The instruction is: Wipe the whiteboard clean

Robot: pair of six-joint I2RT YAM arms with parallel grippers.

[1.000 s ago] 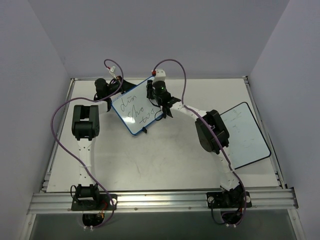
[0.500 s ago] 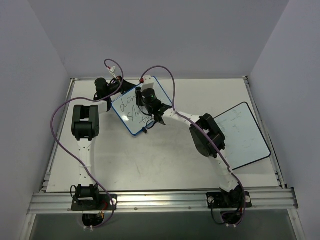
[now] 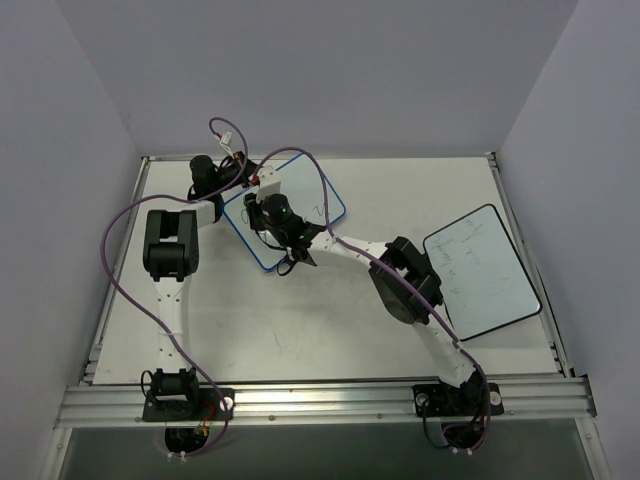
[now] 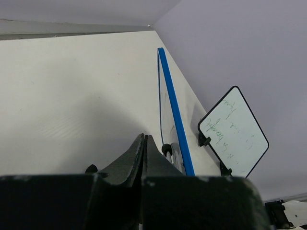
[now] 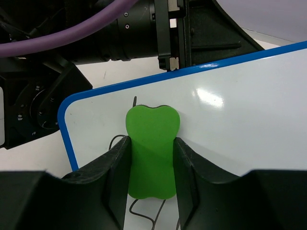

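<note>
The whiteboard (image 3: 318, 200), blue-framed, lies tilted at the back middle of the table. My right gripper (image 3: 264, 216) is over its left part, shut on a green eraser (image 5: 152, 148) whose face lies against the board (image 5: 240, 120). Black handwriting (image 5: 144, 215) shows just below the eraser; the board's right part still has a black squiggle. My left gripper (image 3: 238, 182) is at the board's far left edge with its jaws together (image 4: 144, 139); the blue frame (image 4: 175, 112) runs edge-on just to their right. I cannot tell whether they pinch any part of the board.
A black-framed white board (image 3: 482, 270) with faint green writing lies at the right side of the table, also in the left wrist view (image 4: 234, 132). Grey walls enclose the table on three sides. Purple cables loop over the blue board.
My right gripper has swept with the eraser from the board's right edge across to its left part. The handwriting on the swept area is gone. The left arm has not moved.
</note>
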